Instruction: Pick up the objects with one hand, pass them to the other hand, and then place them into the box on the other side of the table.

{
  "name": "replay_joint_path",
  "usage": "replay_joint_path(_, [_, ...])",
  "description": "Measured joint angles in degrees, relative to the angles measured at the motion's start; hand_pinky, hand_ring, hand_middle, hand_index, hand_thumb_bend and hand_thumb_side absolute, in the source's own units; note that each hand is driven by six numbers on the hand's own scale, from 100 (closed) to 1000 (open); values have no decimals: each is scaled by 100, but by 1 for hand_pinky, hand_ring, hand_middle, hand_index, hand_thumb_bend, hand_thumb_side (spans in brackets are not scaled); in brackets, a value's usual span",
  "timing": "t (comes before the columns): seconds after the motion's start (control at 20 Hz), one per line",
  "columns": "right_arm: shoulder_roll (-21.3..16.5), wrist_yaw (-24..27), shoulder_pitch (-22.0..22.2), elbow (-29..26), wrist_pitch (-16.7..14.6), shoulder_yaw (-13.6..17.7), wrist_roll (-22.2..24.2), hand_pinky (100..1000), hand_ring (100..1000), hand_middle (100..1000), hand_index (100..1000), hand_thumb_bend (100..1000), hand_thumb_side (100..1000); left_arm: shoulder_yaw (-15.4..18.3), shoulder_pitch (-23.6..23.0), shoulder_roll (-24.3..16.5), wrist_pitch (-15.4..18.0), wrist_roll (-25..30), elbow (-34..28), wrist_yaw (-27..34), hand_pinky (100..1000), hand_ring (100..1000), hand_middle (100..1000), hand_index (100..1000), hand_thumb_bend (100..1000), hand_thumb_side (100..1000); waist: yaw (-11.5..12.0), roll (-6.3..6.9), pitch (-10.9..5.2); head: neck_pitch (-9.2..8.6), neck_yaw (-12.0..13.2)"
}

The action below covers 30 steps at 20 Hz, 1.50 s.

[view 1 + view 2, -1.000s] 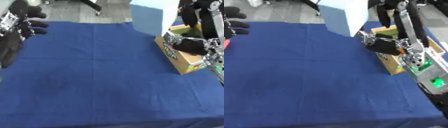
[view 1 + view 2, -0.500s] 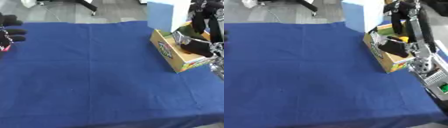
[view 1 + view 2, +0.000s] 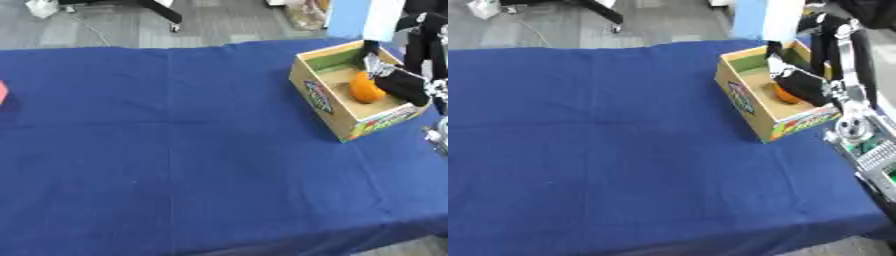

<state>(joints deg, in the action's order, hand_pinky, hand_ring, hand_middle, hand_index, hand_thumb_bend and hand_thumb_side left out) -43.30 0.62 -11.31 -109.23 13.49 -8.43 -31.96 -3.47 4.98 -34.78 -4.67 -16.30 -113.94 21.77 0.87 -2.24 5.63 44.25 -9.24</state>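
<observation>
— Upper right of frame, what sits there?
— Open cardboard box (image 3: 325,95) on the blue tablecloth (image 3: 175,150); orange object (image 3: 366,89) lies inside it.
— Right hand (image 3: 401,84)?
— Over the box, well above the orange object, partly hiding it in the right eye view. Finger state: cannot tell.
— Surroundings?
— Light blue block; pink thing (image 3: 3,93) at left edge.

Fruit (image 3: 367,88) in box (image 3: 325,98) (table's right)

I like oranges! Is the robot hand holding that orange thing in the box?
No. The right robot hand is over the orange thing in the box; whether it grips anything else, I cannot tell.
</observation>
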Motion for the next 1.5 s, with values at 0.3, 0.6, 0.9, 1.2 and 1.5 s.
replay_joint_path(0.3, [-117,875,-513,1670,235,6,285,100,100,100,418,145,268,162,-198,196,158,-145,1,-104,754,723,726,806,560,712,132,1,2,0,-149])
replay_joint_path(0.6, [-188,978,-1067,3315,145,-13,1052,100,100,100,604,249,413,245,-295,343,230,-215,1,-180,755,724,726,808,561,710,228,2,4,1,-283])
replay_joint_path(0.9, [-211,172,-1258,4249,-15,-3,1847,186,161,298,835,501,598,306,-364,400,262,-247,1,-245,756,725,728,810,560,710,268,2,4,1,-344])
replay_joint_path(1.2, [-265,-453,-1111,4288,-270,318,2062,179,151,295,857,496,585,345,-444,451,256,-250,1,-283,756,725,726,811,584,702,261,2,4,1,-271])
replay_joint_path(1.5, [-343,-385,-515,2732,-673,648,1267,210,192,322,869,395,448,438,-451,449,161,-272,1,-428,756,720,716,809,590,691,216,2,4,1,31])
